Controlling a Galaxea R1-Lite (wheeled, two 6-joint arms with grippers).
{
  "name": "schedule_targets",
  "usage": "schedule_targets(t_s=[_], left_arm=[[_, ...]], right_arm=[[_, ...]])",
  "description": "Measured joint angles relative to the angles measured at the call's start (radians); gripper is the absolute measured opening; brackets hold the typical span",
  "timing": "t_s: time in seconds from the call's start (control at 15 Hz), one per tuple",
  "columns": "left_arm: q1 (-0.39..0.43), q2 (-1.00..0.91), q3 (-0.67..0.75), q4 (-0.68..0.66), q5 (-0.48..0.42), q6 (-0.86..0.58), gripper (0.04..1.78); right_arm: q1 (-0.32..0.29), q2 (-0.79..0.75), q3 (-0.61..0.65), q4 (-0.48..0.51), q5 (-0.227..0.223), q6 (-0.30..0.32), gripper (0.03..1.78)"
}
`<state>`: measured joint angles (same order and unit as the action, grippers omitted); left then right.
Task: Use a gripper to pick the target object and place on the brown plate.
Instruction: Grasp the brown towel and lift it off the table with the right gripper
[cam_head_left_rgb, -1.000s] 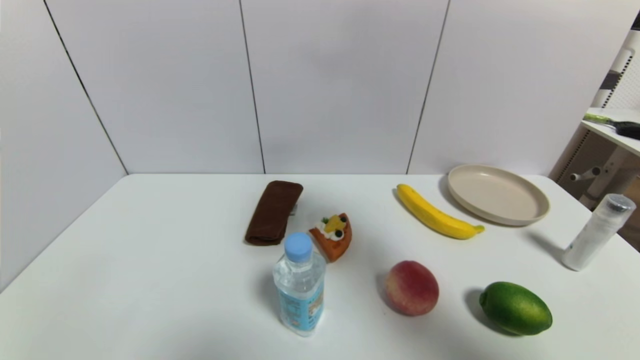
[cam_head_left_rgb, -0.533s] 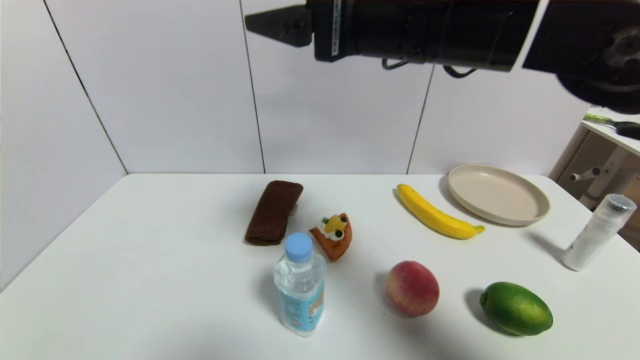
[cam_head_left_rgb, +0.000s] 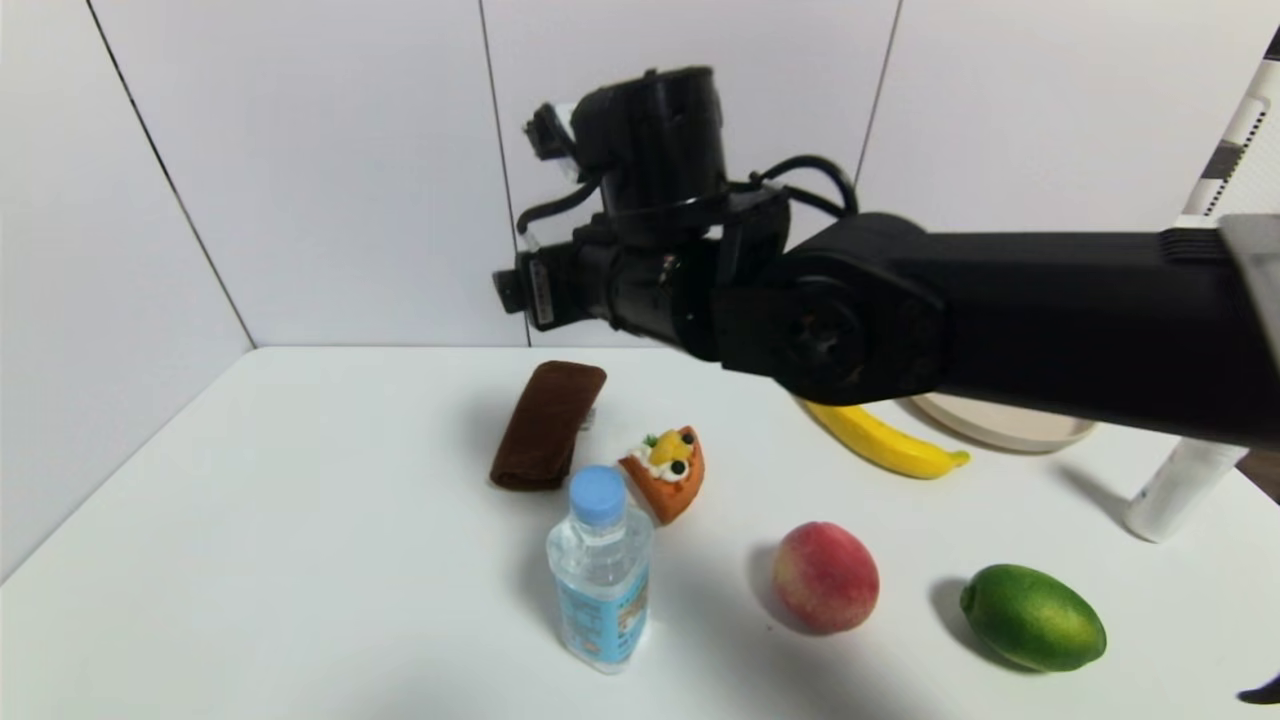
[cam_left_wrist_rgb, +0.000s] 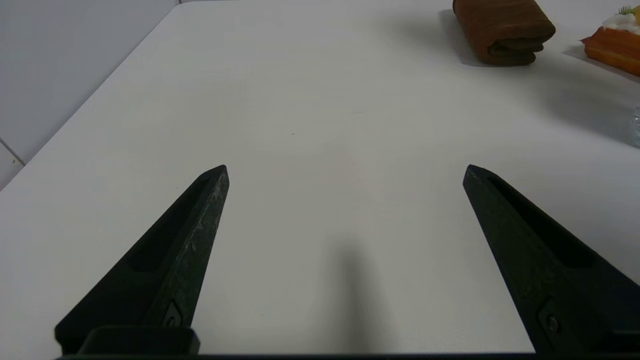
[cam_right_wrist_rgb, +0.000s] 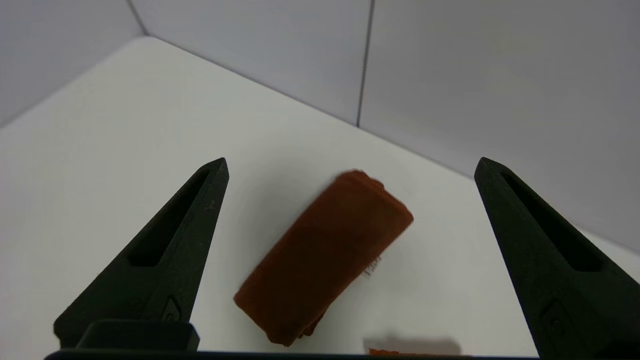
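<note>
Noted the right gripper (cam_right_wrist_rgb: 351, 162) brought down within the last half second from high over the scene to a hover beyond the water bottle (cam_head_left_rgb: 600, 570), above and short of the target object (cam_head_left_rgb: 547, 425); a second earlier, saw no arm at all. Found its fingers spread wide and holding nothing, with the target object framed between them in the right wrist view but not yet touched. Judged this the approach stage: nothing grasped, descent and closing yet to come, then a carry to the brown plate (cam_head_left_rgb: 1010, 432), far beyond and right of the bottle and largely hidden behind the arm. Saw the target object unmoved, lying just beyond the bottle and slightly to its left, flat on the table (cam_head_left_rgb: 300, 560), beside the cake slice (cam_head_left_rgb: 668, 472) but apart from it. Looked dark brown, fuzzy, folded into an oblong roll, layered end toward the bottle, a small pale tag peeping out on one side. Found the left gripper (cam_left_wrist_rgb: 345, 170) idle, low over the table left of the bottle, fingers likewise spread.
</note>
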<state>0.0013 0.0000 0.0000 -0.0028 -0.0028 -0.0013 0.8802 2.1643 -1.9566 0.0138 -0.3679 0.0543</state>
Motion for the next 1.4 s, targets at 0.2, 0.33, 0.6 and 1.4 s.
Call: schedule_targets(t_s=[0.2, 0.33, 0.6, 1.4], left_arm=[[0.000, 0.000, 0.000, 0.000, 0.000, 0.000, 1.69], [0.000, 0.000, 0.000, 0.000, 0.000, 0.000, 1.69], [0.000, 0.000, 0.000, 0.000, -0.001, 0.000, 1.69], [0.000, 0.000, 0.000, 0.000, 0.000, 0.000, 1.69]], right_arm=[[0.002, 0.083, 0.000, 0.004, -0.055, 0.031, 1.70], [-0.005, 0.127, 0.001, 0.003, -0.056, 0.032, 1.70], [-0.019, 0.191, 0.001, 0.006, -0.026, 0.036, 1.70], [-0.058, 0.270, 0.001, -0.013, 0.094, 0.030, 1.70]])
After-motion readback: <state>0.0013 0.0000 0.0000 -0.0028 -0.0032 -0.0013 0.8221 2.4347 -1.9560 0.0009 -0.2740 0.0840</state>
